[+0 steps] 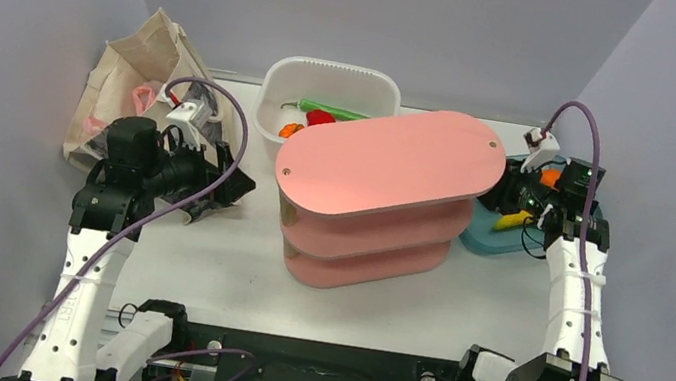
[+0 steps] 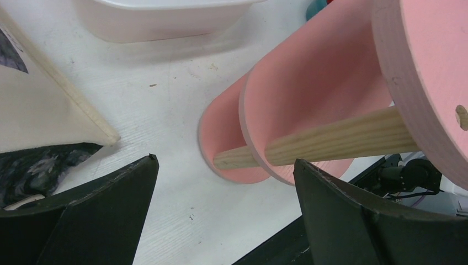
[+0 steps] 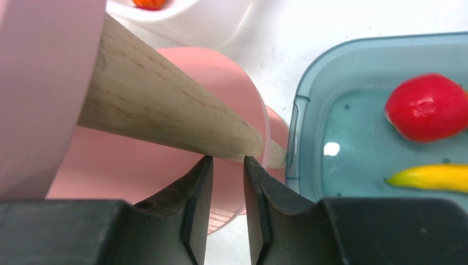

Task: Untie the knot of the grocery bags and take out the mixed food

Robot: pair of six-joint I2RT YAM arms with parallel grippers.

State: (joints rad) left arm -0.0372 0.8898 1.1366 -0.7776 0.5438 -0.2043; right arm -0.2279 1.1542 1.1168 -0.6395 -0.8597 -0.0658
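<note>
Nearest us, our left gripper (image 2: 223,164) is hanging wide apart, empty, beside the canvas tote (image 1: 147,56) far left; right gripper (image 3: 225,160) is moving nearly pinched, empty. We're judging untying not yet begun: next, reaching the pink bag (image 1: 139,98).

The left arm (image 1: 93,245) rises from its base, elbow bent, wrist swung toward the right. The left hand (image 2: 223,163) gapes wide, fingers (image 2: 105,215) far apart, gripping nothing. Over on the other side, the right arm (image 1: 574,287) stretches straight forward, wrist bent inward to the left. The right hand (image 3: 228,160) is pinched almost closed, just a slit showing, empty.
</note>
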